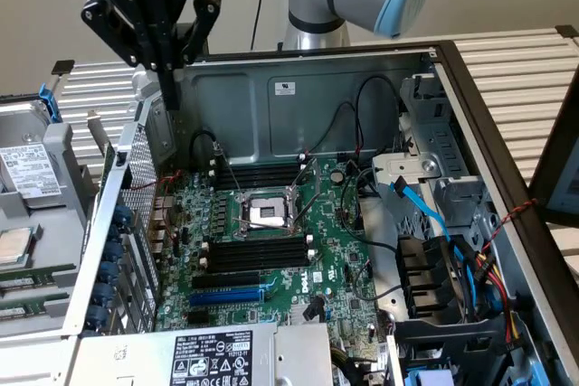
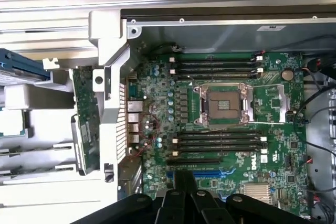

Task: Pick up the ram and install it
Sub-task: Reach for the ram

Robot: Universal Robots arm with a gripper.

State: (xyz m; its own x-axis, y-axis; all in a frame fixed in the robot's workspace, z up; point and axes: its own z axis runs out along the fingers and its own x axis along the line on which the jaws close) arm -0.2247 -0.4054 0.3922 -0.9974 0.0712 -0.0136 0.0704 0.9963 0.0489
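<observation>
1. One gripper (image 1: pixel 170 97); fingers pressed together with nothing between them; it hangs high above the rear corner of the computer case (image 1: pixel 298 106), touching nothing.
2. Two ram (image 2: pixel 84 124) sticks; green; they sit outside the case, left of the perforated rear wall (image 2: pixel 113 114) and running crosswise to it; whether they lean on that wall or rest in a holder cannot be told; well apart from the motherboard.
3. Two banks of black memory slots (image 2: pixel 218 66) and (image 2: pixel 220 142) with white end clips, one on either side of the open processor socket (image 2: pixel 223 103); all look empty; one blue slot (image 2: pixel 202 173) lies next to the second bank and is not a place for the ram.
4. Step in hand, as judged: the reach for the ram; nothing is picked up or installed yet.
5. Handling notes, as judgement:
   - the fingers must part before they go down, or they would land on the stick's edge;
   - line them up across the thin faces of the ram, near its middle, so that it hangs level;
   - come down straight over the ram;
   - hold the board's upper part and leave the contact edge free;
   - a firm but modest squeeze suits a thin, flat board that could twist or slip.
6. Hazard, as judgement: an off-centre hold would let one end droop.
</observation>
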